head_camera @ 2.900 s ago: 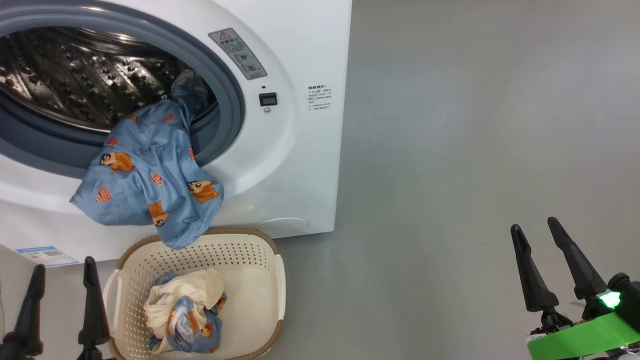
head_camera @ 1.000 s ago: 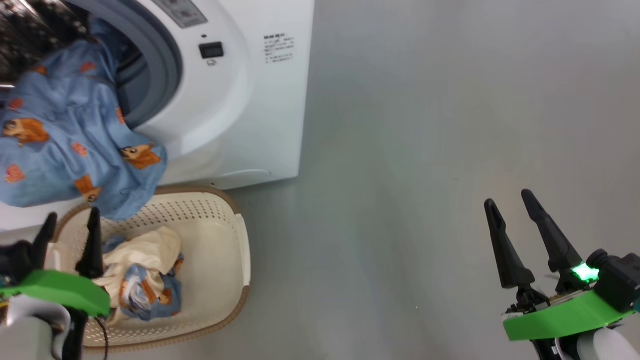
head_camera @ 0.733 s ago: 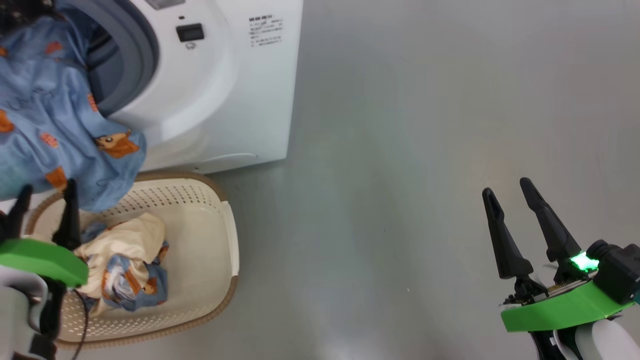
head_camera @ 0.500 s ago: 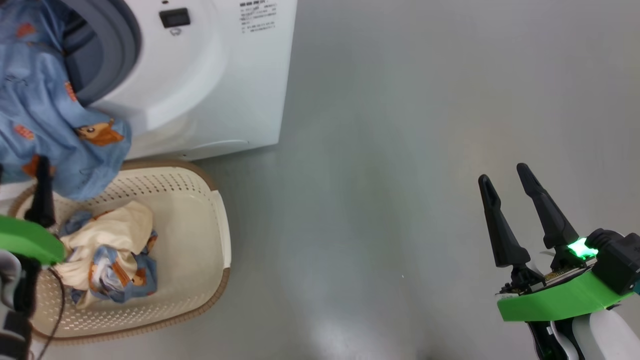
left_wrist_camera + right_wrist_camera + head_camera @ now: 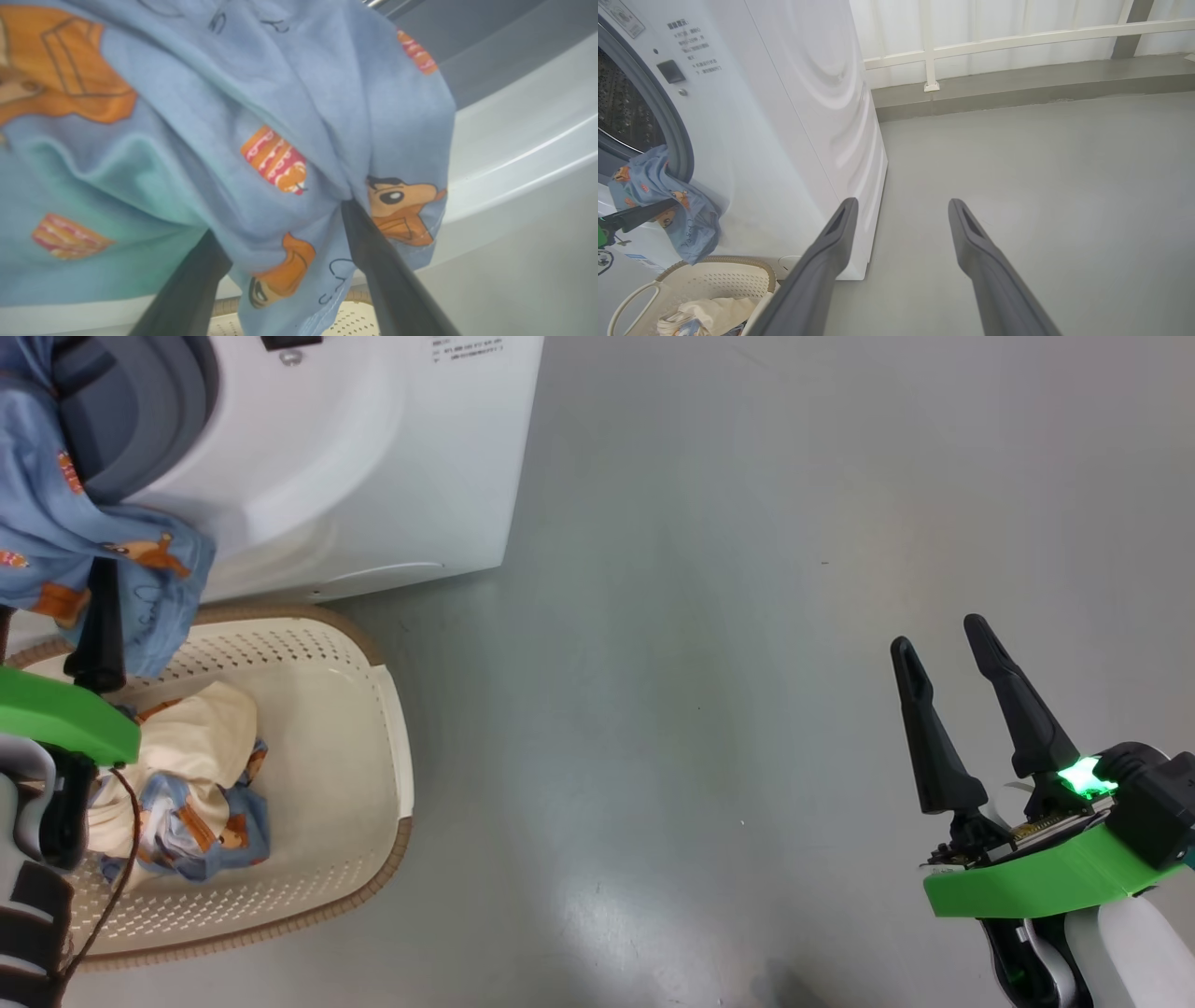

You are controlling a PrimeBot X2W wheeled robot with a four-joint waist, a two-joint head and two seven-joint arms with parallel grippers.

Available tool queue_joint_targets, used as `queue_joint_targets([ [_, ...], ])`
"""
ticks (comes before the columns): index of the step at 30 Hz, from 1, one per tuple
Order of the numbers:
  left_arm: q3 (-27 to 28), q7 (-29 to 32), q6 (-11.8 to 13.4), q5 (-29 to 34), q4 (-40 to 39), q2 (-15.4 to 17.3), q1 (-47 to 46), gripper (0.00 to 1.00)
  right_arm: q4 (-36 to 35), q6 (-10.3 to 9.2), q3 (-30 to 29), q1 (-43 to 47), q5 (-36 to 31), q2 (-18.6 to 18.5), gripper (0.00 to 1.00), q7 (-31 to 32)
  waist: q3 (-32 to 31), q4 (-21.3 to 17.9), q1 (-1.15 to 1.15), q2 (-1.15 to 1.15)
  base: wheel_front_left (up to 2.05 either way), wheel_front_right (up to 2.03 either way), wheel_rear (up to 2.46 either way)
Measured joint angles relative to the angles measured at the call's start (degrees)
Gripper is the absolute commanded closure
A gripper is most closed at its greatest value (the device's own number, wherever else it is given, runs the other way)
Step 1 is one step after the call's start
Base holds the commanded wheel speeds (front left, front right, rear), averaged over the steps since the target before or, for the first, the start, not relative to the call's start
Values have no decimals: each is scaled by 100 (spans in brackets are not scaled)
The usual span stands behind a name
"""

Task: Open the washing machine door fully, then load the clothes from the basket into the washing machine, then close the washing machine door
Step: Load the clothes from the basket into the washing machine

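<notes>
The white washing machine [image 5: 373, 457] stands at the top left with its opening uncovered; its door is out of view. One piece of the clothes, a blue bear-print cloth [image 5: 233, 116], hangs out of the opening and over the front. My left gripper [image 5: 280, 228] is open, its fingers [image 5: 98, 625] straddling the cloth's lower fold, and the right fingertip presses into the fabric. Below it sits the cream basket [image 5: 392, 709], holding a bundle of cream and blue clothes [image 5: 187, 775]. My right gripper [image 5: 938, 633] is open over the bare floor, far to the right.
Grey floor [image 5: 700, 663] spreads to the right of the machine. In the right wrist view, a white railing and a low grey kerb [image 5: 1017, 79] run along the back, behind the machine's side panel [image 5: 822, 93].
The head camera has swung right, shifting machine and basket leftward in the picture. My left gripper has come down from left of the basket to the hanging blue cloth. The right gripper stays open.
</notes>
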Motion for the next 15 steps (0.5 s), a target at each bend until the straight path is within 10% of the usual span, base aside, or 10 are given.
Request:
queue_joint_targets([
  [9, -339, 8, 0, -482, -426, 145, -1, 0, -7, 0, 10, -123, -15, 45, 0, 0, 52, -18, 0, 0, 0, 0, 0],
  [13, -432, 12, 1, -591, -487, 214, 1, 100, -5, 0, 38, -123, -15, 51, 0, 0, 46, -32, 0, 0, 0, 0, 0],
  [15, -436, 29, 1, -595, -502, 247, 1, 100, -5, 0, 43, -129, -15, 73, 0, 0, 41, -42, 0, 0, 0, 0, 0],
])
